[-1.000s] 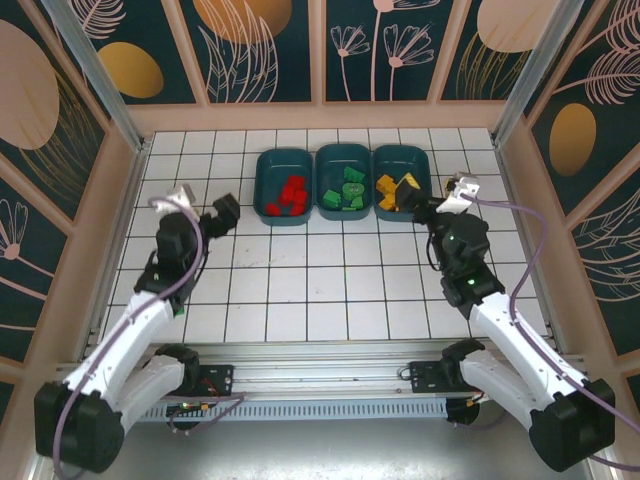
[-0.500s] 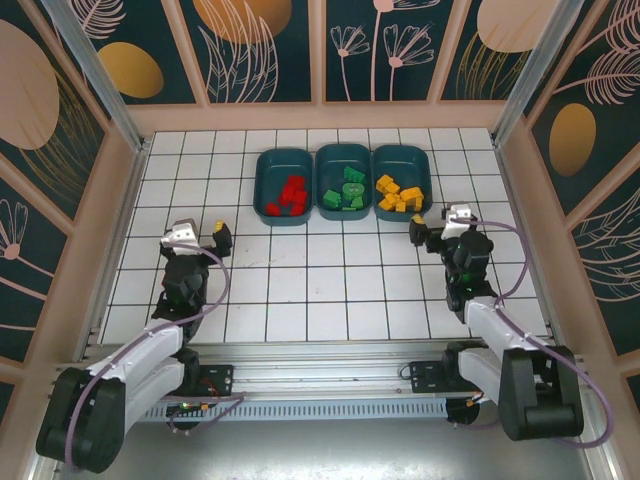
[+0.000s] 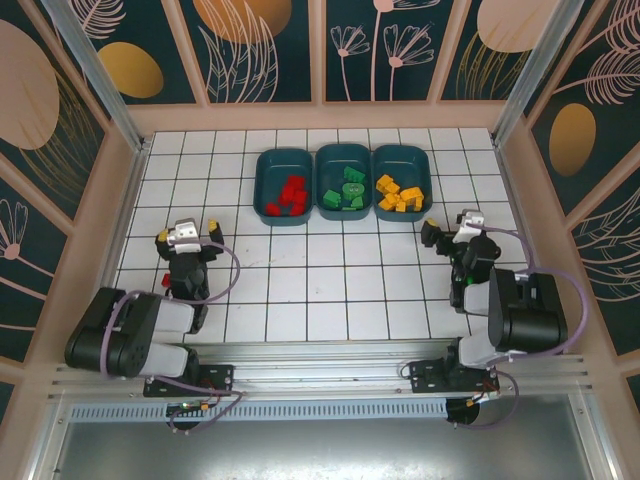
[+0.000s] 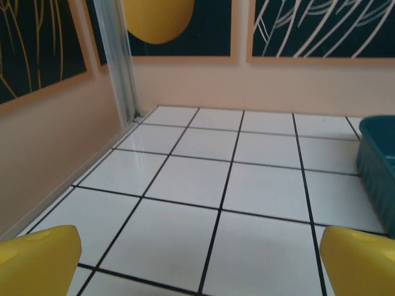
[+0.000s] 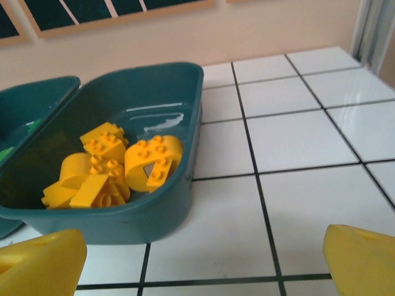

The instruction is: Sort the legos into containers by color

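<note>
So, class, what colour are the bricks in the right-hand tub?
Yellow bricks, clearest in the right wrist view.

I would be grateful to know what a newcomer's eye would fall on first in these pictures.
Three teal tubs stand in a row at the far middle of the white tiled table, one holding red bricks, the next green bricks, the last yellow bricks. The left gripper and right gripper sit low at the table's two sides, both open and empty.
</note>
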